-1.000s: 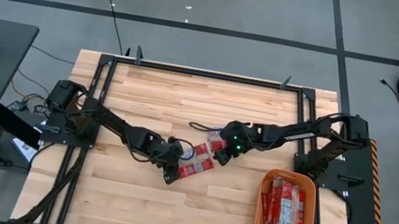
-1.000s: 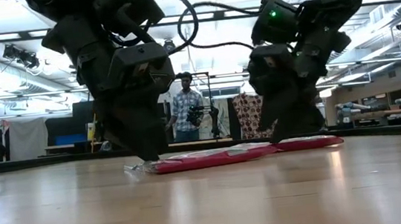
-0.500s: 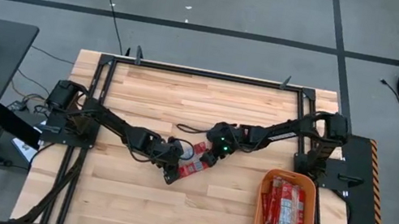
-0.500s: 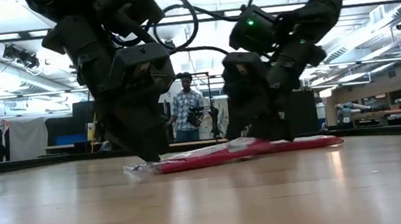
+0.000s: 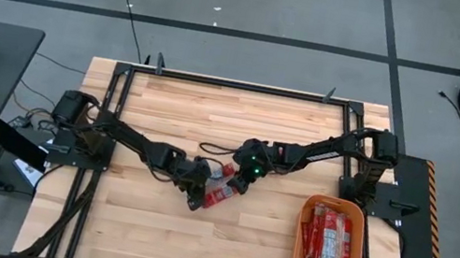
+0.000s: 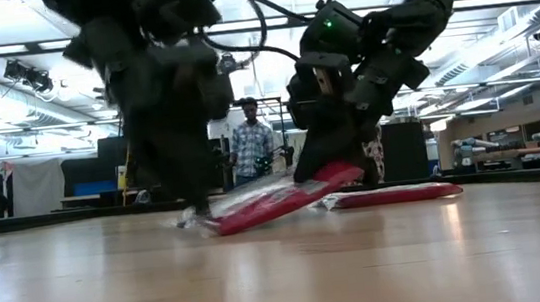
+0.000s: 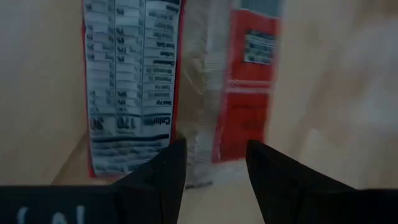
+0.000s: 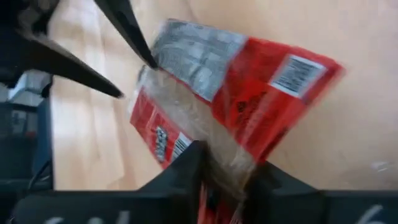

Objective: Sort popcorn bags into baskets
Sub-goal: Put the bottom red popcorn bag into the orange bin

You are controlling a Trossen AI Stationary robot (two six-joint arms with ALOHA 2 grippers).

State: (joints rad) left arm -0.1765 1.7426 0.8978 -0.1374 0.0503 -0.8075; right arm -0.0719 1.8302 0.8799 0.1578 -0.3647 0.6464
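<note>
Butcher-block table [image 5: 233,111], pale wood planks set in a black metal frame, smooth and faintly glossy in the low view. Orange basket [image 5: 365,219] of plastic, rectangular with rounded corners and low walls, sits at the table's right near corner, well apart from the arms; flat red popcorn bags [image 5: 327,246] lie packed inside it in rows. Both dark arms reach in to meet at table centre. Lifted popcorn bag [image 6: 275,199], a flat red crinkly film packet with a grey-white nutrition panel and a clear seam strip, is tilted: one end up in the right gripper [image 6: 337,169], the other end down at the wood by the left gripper [image 6: 195,204]. Right gripper's fingers [image 8: 186,171] are pinched on the packet's edge, seen close in the right wrist view. Left gripper's fingers [image 7: 165,177] stand spread apart, straddling the packet's lower end just above the wood. A 2nd flat red packet [image 6: 395,195] lies level on the table just behind. A person [image 6: 249,143] stands in the room beyond, far off.
</note>
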